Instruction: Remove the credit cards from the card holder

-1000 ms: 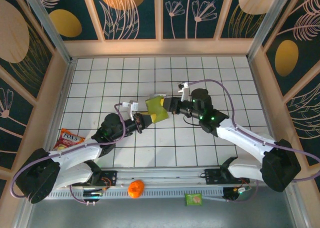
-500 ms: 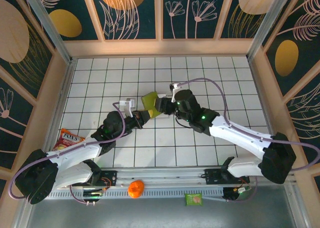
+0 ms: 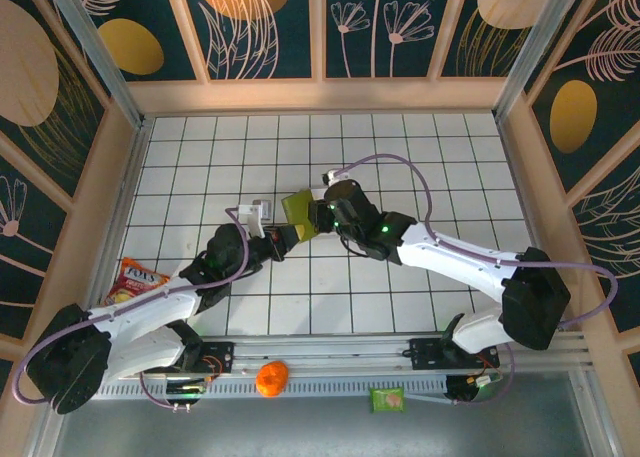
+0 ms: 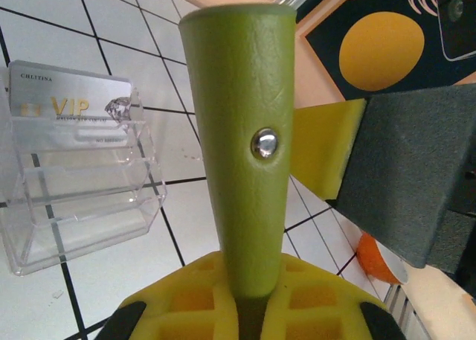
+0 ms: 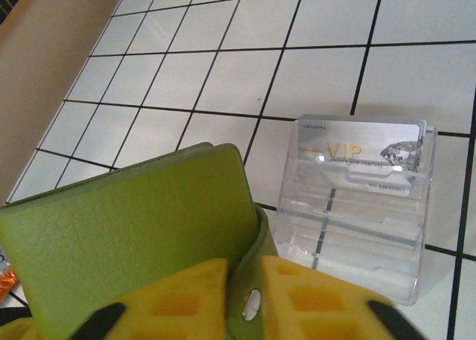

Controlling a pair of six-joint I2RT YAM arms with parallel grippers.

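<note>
The yellow-green card holder (image 3: 299, 213) hangs above the middle of the table, held from both sides. My left gripper (image 3: 284, 238) is shut on its studded strap tab, which rises between the yellow pads (image 4: 249, 132). My right gripper (image 3: 318, 217) is shut on the holder's snap strap (image 5: 251, 299), beside the closed cover (image 5: 141, 236). One pale silver credit card (image 5: 361, 155) marked VIP stands in a clear plastic stand (image 5: 355, 228) on the table; the same card (image 4: 71, 106) shows in the left wrist view. Any cards inside the holder are hidden.
A red snack packet (image 3: 140, 277) lies at the left edge of the table. An orange object (image 3: 271, 378) and a small green packet (image 3: 388, 399) rest on the front rail. Wooden walls close in the tiled table (image 3: 420, 157).
My right gripper has moved left along the holder and closed on its strap. The holder has shifted slightly left and down. The left gripper has kept its hold.
</note>
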